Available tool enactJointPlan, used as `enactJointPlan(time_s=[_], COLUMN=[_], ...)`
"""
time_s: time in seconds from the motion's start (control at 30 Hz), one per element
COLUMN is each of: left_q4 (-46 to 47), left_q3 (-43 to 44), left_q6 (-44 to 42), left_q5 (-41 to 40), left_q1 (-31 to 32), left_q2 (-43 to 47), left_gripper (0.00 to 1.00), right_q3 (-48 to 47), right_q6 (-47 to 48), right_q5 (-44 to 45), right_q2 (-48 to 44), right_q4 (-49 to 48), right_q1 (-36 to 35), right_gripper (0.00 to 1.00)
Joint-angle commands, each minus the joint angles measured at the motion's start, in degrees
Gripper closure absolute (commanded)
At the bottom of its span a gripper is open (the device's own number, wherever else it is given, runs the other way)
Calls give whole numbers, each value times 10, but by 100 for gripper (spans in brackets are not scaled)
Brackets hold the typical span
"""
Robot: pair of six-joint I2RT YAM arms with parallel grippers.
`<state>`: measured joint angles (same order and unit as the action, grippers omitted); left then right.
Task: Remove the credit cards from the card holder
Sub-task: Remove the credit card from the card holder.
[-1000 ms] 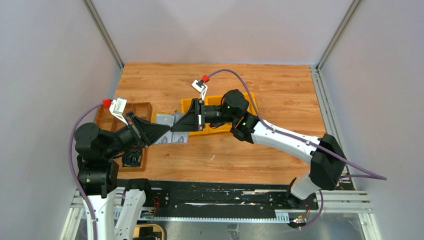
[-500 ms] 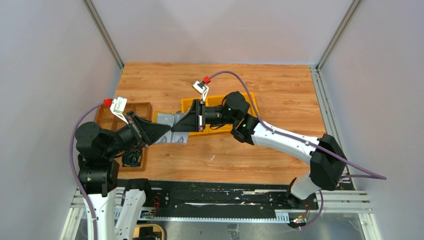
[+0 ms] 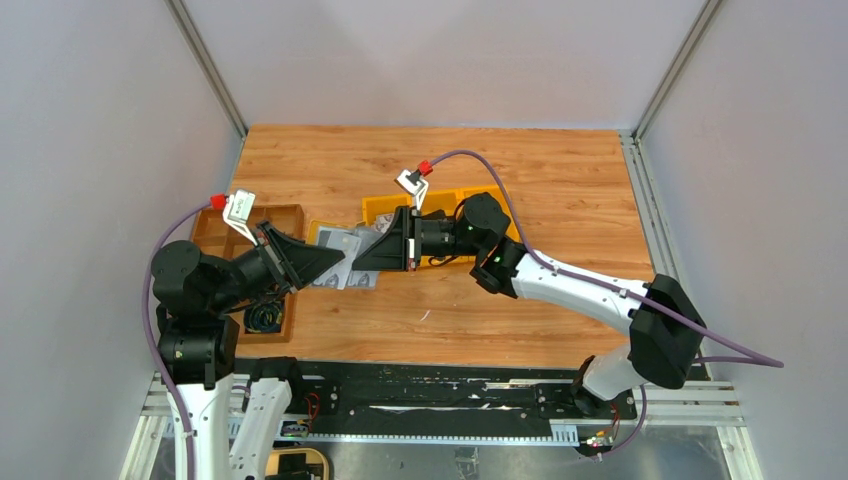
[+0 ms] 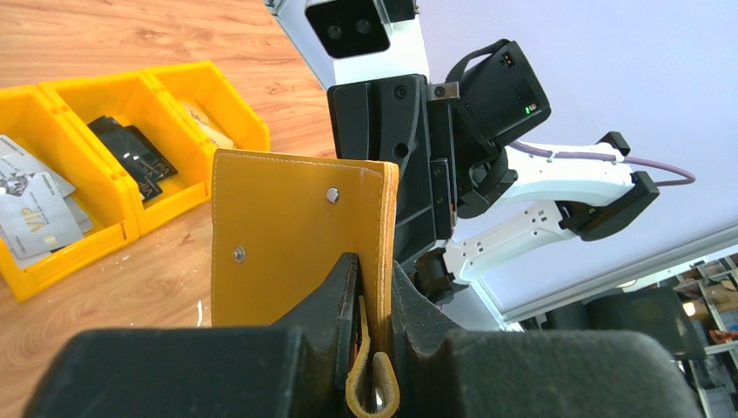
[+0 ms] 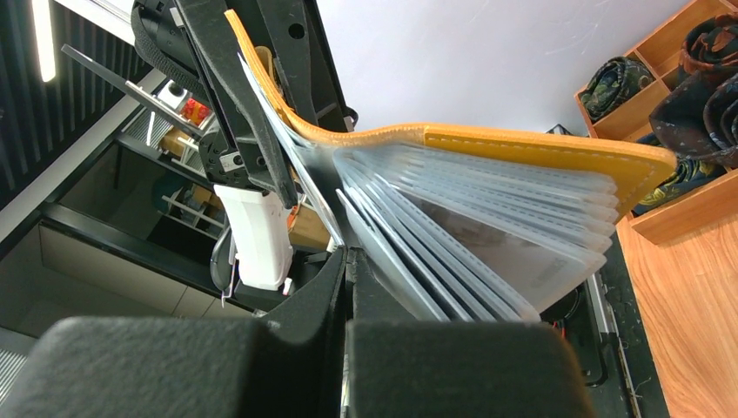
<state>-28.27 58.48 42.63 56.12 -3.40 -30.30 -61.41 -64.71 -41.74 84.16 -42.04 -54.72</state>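
The mustard-yellow card holder (image 4: 296, 235) hangs open in the air between my two grippers, its silver snap studs showing. My left gripper (image 4: 370, 272) is shut on its cover beside the folded spine. From the right wrist view, its clear-grey sleeves (image 5: 487, 226) fan out below the yellow cover (image 5: 540, 148). My right gripper (image 5: 348, 254) is shut on a thin pale card edge that runs up along the leftmost sleeve. In the top view the holder (image 3: 343, 243) sits between the left gripper (image 3: 336, 260) and the right gripper (image 3: 362, 260), above the table's left middle.
Yellow bins (image 4: 104, 131) stand just behind the holder and show in the top view (image 3: 375, 208). They hold silver cards (image 4: 35, 209) and black cards (image 4: 139, 157). A brown compartment tray (image 3: 215, 225) with rolled ties is at the left, under the left arm.
My right gripper has drawn back to the right, away from the left gripper. The holder is still about as wide open between them. The left arm has hardly moved.
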Motion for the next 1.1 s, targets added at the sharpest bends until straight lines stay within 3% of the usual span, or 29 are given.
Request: enactJointPlan(time_s=[0.0,0.13,0.37,0.5,0.67,0.83,1.07], left_q4=[46,37,48,56,64,69,58], left_q3=[13,21,15,18,15,14,25], left_q6=[19,8,23,32,52,57,45], left_q5=[13,8,5,6,11,18,15], left_q1=[4,4,4,4,5,5,4], left_q2=[2,2,2,0,3,7,-1], left_gripper=[97,100,100,100,100,100,100], right_q3=[9,7,-17,-32,-49,-52,-18], right_q6=[5,1,-32,-47,-66,-91,-83], right_q5=[10,7,-8,-14,-16,-19,-27], right_q2=[-9,-9,6,21,45,62,29], right_q4=[-3,-7,-52,-71,-92,-125,-131], right_q1=[8,9,9,8,5,1,13], right_gripper=[100,100,63,57,60,90,100])
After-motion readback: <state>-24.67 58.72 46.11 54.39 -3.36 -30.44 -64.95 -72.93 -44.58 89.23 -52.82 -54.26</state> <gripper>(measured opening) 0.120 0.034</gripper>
